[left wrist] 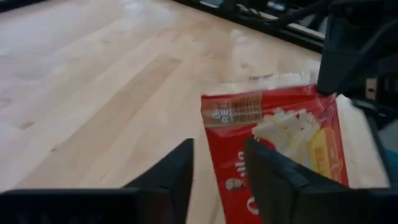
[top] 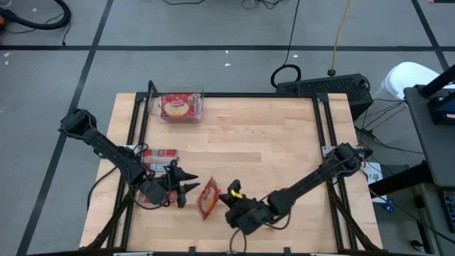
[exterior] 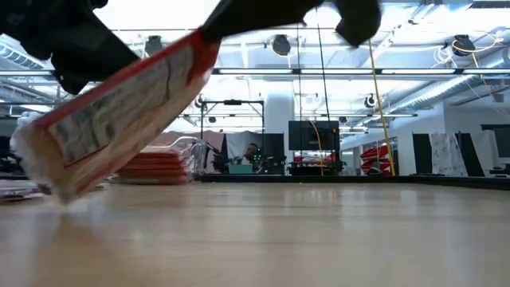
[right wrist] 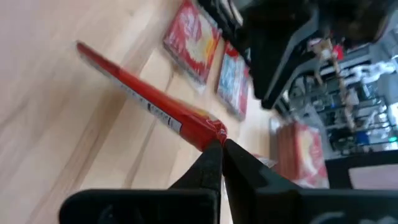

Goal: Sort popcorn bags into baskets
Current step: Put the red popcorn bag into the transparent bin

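One red popcorn bag (top: pixel 207 198) is held tilted in the air near the table's near edge, between my two grippers. It also shows in the low view (exterior: pixel 119 112) and in the left wrist view (left wrist: pixel 280 130). My right gripper (top: pixel 226 200) is shut on it from the right. My left gripper (top: pixel 190 189) is open just left of it, fingers (left wrist: pixel 217 168) pointing at its far end. The clear bin (top: pixel 202 107) sits at the far edge with a stack of bags lying inside. More bags (top: pixel 158 156) lie stacked at the left. My right gripper (right wrist: pixel 221 146) pinches the bag's raised end at its edge (right wrist: pixel 208 132) between its two fingertips, coming level from the table's right side. The bag slopes down away from the fingers, and its low end (exterior: pixel 48 179) hangs above the table top. My left gripper: I cannot tell whether its finger (left wrist: pixel 267 174) touches the bag.
Red bags (right wrist: pixel 193 37) and a grey-blue one (right wrist: pixel 233 81) lie flat beyond the held bag, toward the left. A stack of bags (exterior: pixel 155 163) shows in the low view. Bare wood lies across the middle and right of the table (top: pixel 284 142). Metal rails frame its edges.
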Controlling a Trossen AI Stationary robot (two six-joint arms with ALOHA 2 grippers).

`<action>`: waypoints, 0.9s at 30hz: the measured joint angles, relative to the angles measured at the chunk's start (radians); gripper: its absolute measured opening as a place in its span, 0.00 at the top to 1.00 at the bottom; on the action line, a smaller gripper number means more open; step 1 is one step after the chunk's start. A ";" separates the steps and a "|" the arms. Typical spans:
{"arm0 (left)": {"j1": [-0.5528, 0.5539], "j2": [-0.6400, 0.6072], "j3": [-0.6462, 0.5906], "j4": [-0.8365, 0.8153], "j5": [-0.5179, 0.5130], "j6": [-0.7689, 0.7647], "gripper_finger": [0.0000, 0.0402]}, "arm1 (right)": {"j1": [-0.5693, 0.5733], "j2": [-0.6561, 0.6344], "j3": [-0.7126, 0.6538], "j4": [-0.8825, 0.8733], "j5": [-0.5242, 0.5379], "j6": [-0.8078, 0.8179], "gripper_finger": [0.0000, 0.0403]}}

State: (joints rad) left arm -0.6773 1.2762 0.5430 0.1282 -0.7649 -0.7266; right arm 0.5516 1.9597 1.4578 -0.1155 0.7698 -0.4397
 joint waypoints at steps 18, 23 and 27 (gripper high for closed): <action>0.120 0.276 0.001 0.758 0.372 0.382 0.36 | 0.134 -0.186 0.000 0.007 0.231 -0.323 1.00; 0.185 0.420 0.000 0.984 0.521 0.383 0.41 | 0.174 -0.236 0.000 0.014 0.230 -0.374 1.00; 0.241 0.523 0.000 1.204 0.668 0.386 0.42 | 0.194 -0.248 0.001 0.036 0.229 -0.412 1.00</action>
State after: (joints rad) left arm -0.4367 1.7993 0.5434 1.3318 -0.0965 -0.3408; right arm 0.7460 1.7117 1.4586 -0.0797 0.9989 -0.8513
